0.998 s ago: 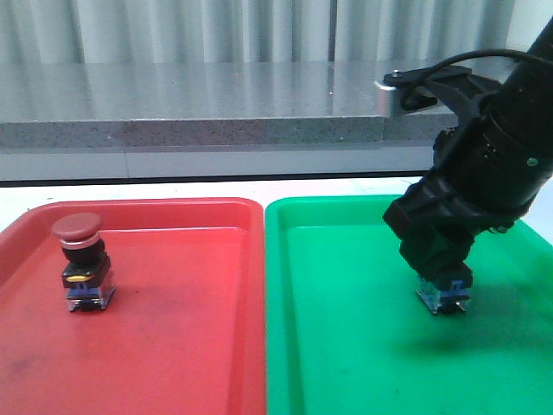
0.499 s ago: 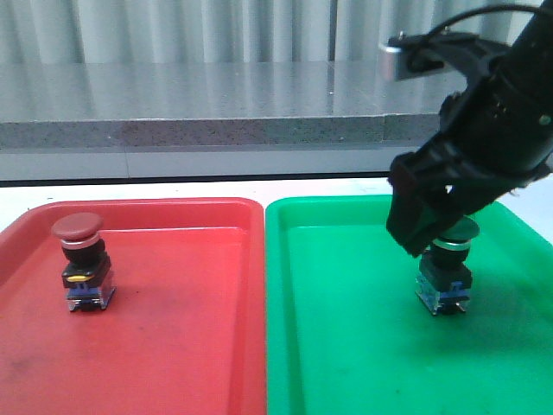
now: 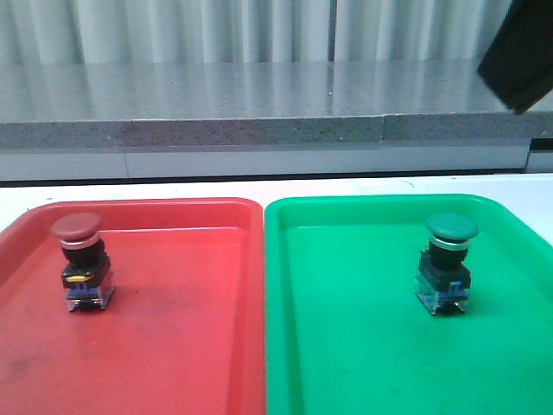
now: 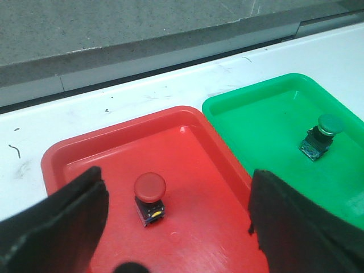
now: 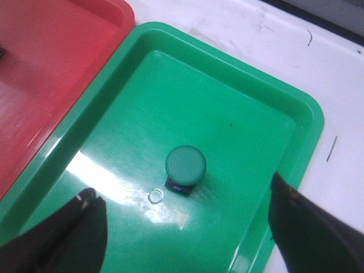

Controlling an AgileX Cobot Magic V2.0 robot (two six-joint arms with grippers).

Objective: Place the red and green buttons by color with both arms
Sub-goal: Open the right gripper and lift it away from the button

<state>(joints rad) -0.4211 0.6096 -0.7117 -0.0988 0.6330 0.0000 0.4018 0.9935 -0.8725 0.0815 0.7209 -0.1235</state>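
Note:
The red button (image 3: 80,262) stands upright in the red tray (image 3: 173,346), toward its left side; it also shows as the red button (image 4: 150,198) in the left wrist view. In the green tray (image 3: 346,346) the green button (image 3: 448,262) stands upright, free of any grip, and is the green button (image 5: 185,168) under the right wrist camera. My left gripper (image 4: 179,224) hangs open high above the red tray, nothing between its fingers. My right gripper (image 5: 185,230) is open above the green button, empty. In the front view only a dark piece of the right arm (image 3: 521,60) shows at the top right.
The two trays sit side by side on a white table (image 4: 114,108). A grey stone ledge (image 3: 216,108) runs along the back, in front of pale curtains. A small clear ring mark (image 5: 154,196) lies on the green tray floor beside the green button.
The right gripper let go of the green button and rose up and to the right, nearly out of the front view. The green button stays standing in the green tray. The red button has not moved.

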